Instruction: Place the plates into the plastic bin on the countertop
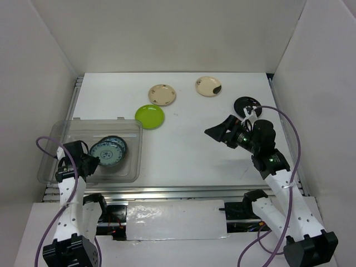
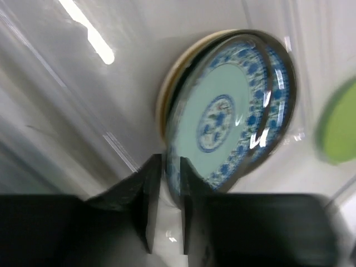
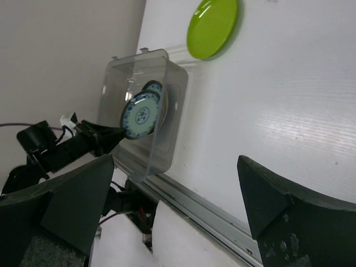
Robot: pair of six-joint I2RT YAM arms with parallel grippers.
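Observation:
The clear plastic bin stands at the left of the white countertop. My left gripper reaches into it, opening at the rim of a blue-grey patterned plate, which stands tilted. A second blue-grey plate and a cream rim lie behind it. A lime green plate, two cream plates and a black plate lie on the countertop. My right gripper is open and empty above the middle right.
White walls enclose the countertop on three sides. A metal rail runs along the near edge. A purple cable loops beside the right arm. In the right wrist view the bin, tilted plate and green plate show.

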